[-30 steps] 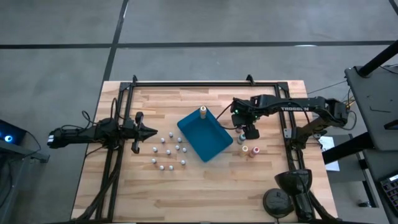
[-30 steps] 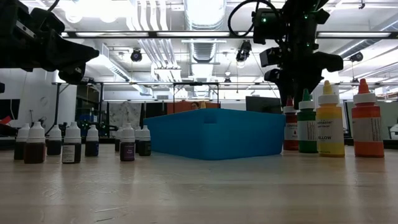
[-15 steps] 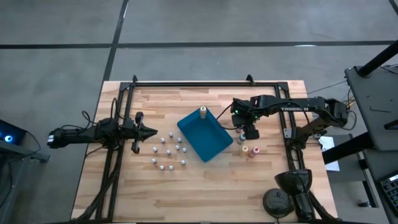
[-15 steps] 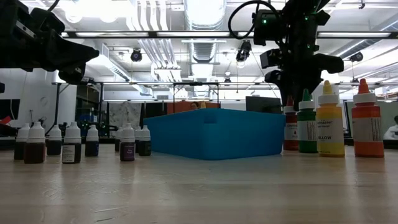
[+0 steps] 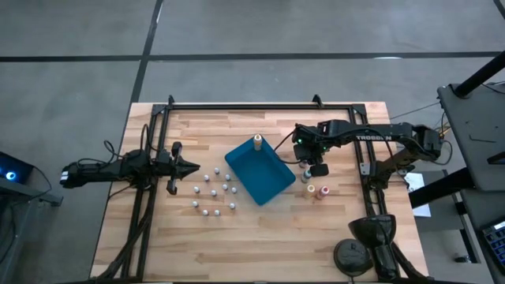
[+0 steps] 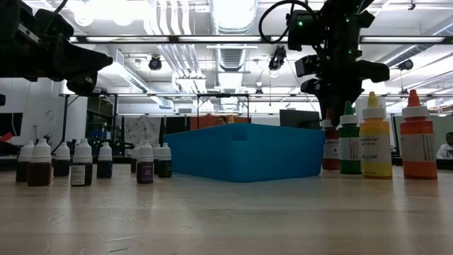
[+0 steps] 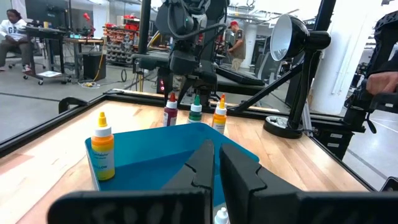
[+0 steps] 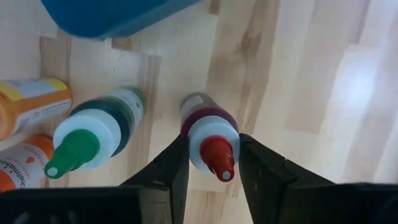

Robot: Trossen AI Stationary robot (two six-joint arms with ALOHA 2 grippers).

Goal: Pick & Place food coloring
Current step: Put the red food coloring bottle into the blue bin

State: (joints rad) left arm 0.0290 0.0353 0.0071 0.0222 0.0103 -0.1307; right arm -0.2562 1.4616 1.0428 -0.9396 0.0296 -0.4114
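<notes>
The right gripper (image 8: 213,163) has closed its two dark fingers (image 8: 168,171) in from a wider spread; they now flank the white collar of the small red-capped food coloring bottle (image 8: 210,134), touching or nearly so, though a firm pinch is not certain. That bottle stands on the wooden table (image 5: 237,237) at about three o'clock of the blue rectangular plastic tray (image 5: 259,176), beside the green-capped bottle (image 8: 93,134). One yellow-capped bottle (image 7: 102,149) already stands inside the tray. Judged from this, a lift comes next. The left gripper (image 5: 188,166), fingers pressed together, waits at nine o'clock above the small white-topped bottles (image 5: 213,192).
</notes>
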